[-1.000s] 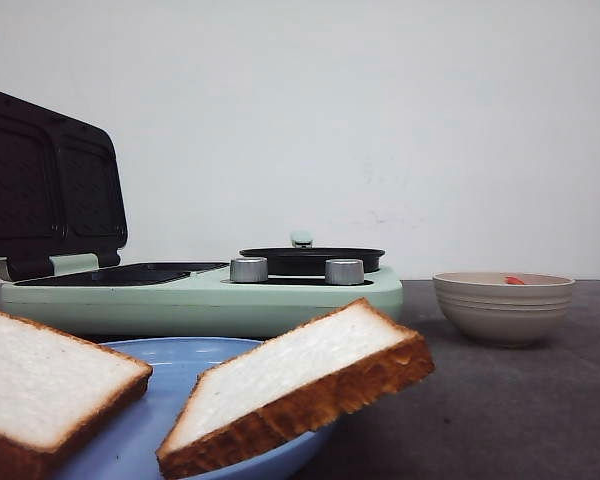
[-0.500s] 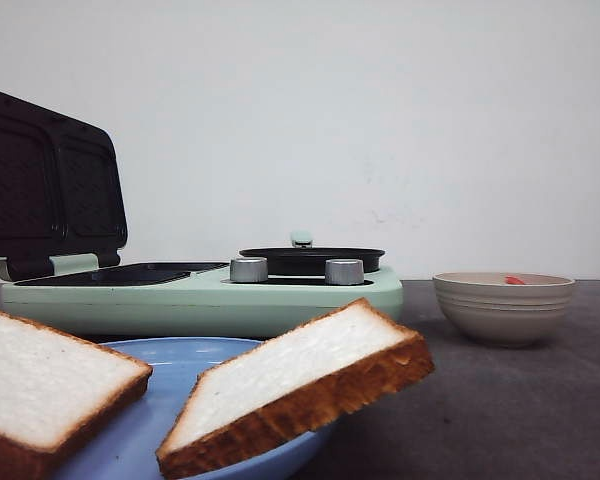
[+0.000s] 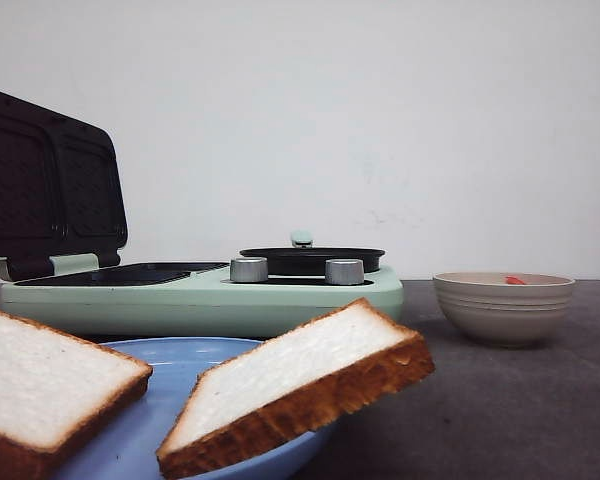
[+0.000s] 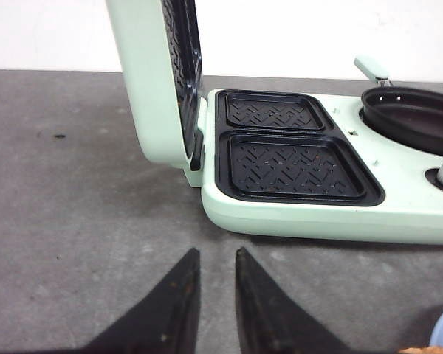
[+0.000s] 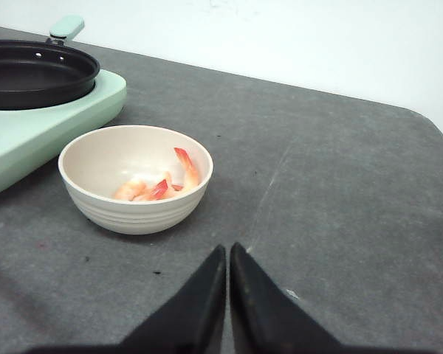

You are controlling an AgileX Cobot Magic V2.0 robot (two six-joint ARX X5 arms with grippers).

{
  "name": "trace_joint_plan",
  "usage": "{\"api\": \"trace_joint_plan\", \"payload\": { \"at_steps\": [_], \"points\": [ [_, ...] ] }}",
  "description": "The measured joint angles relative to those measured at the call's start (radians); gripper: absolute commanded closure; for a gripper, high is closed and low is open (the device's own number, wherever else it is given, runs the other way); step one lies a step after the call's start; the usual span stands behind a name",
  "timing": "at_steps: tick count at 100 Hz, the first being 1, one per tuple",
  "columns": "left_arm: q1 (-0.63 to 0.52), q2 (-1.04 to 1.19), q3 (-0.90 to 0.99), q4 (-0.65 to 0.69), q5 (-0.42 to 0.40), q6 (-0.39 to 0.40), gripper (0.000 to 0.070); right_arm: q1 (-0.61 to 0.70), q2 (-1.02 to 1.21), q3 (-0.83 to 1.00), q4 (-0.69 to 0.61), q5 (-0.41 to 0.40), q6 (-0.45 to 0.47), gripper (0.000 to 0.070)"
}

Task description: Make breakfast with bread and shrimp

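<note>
Starting at your left: the bread [image 3: 45, 385] slice nearest that side lies on the blue plate [image 3: 170, 400], its far corner cut off by the frame edge, and the second slice [image 3: 300, 385] leans on the plate's right rim, tilted, one corner sticking out past the rim over the gray table [image 3: 500, 410]. Behind the plate you have the mint green grill [image 3: 200, 295] with its lid [image 3: 45, 185] propped open at the left end, the two ribbed dark plates [image 4: 295, 166] bare in the left wrist view, two silver knobs [image 3: 248, 269] on the front, and a black pan [image 3: 312, 260] set in the right end. Your left gripper [image 4: 214, 258] hangs over bare table just in front of the grill's open end, fingers [image 4: 179, 295] a narrow gap apart, nothing between them. Further right, the beige bowl [image 3: 503, 308] stands on the table just beside the grill's pan end, not touching it. The shrimp [image 5: 162, 184] lie inside that bowl, a few orange-red curved pieces against the near right wall; the front view shows only a red tip [image 3: 515, 280] over the rim. Your right gripper [image 5: 228, 254] hovers near the bowl, over bare table, fingers [image 5: 199, 302] pressed together and holding nothing.
</note>
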Motion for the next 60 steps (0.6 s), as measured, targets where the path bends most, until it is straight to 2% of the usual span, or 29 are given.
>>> {"api": "trace_joint_plan", "payload": {
  "at_steps": [25,60],
  "points": [
    [0.000,0.000,0.000,0.000,0.000,-0.032,0.0700,0.000,0.000,0.000,0.000,0.000,0.015,0.0700],
    [0.000,0.000,0.000,0.000,0.000,-0.066,0.0700,0.000,0.000,0.000,-0.003,-0.009,0.204,0.0700]
  ]
}}
